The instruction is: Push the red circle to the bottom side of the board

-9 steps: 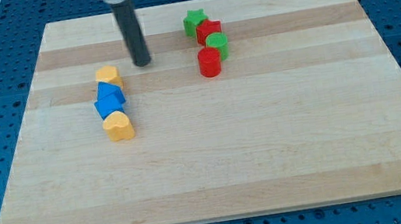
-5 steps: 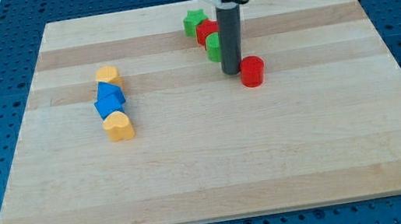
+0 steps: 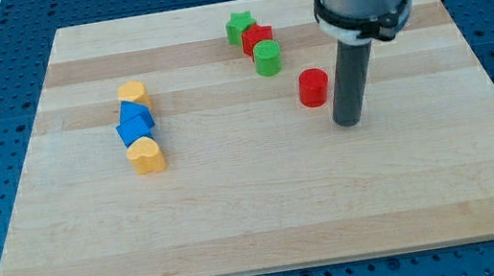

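Tip (image 3: 348,122) of my upright dark rod has moved to the small red circle block's (image 3: 313,87) lower right, just apart. Block pushed right on the pale wooden tabletop (image 3: 258,214). No jaws: nothing held.

My tip (image 3: 348,122) rests on the board (image 3: 258,214) just right of and below the red circle (image 3: 313,87).
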